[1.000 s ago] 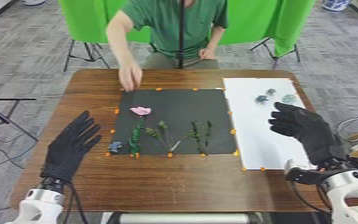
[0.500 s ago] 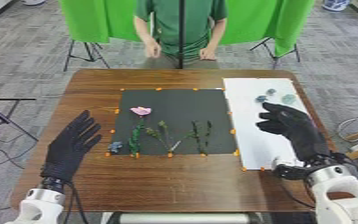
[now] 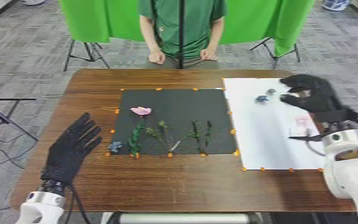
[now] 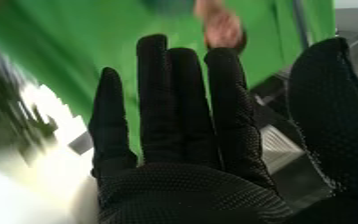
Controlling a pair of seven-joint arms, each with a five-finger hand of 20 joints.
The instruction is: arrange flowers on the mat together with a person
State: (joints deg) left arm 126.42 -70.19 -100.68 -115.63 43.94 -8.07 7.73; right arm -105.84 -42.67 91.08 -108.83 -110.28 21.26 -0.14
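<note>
On the dark mat (image 3: pixel 171 112) in the head view lie a pink flower (image 3: pixel 141 111) with a green stem, thin sprigs (image 3: pixel 164 132), dark green stems (image 3: pixel 202 136) and a small blue flower (image 3: pixel 115 146) at the lower left corner. Small bluish flower heads (image 3: pixel 262 99) rest on the white sheet. My right hand (image 3: pixel 316 97) is over that sheet's far right part, hiding some of it. My left hand (image 3: pixel 71 145) is left of the mat, fingers straight. In the right wrist view my right hand (image 4: pixel 180 185) has straight fingers and holds nothing.
The white sheet (image 3: pixel 264 135) lies right of the mat on the brown table (image 3: pixel 171 185). Orange bits edge both. A person in green sits across the table, hands at the far edge. Green cloth hangs behind.
The person's arm has drawn back from the mat's far left corner. My right hand has moved farther out over the white sheet's far right side. The flowers on the mat look unmoved.
</note>
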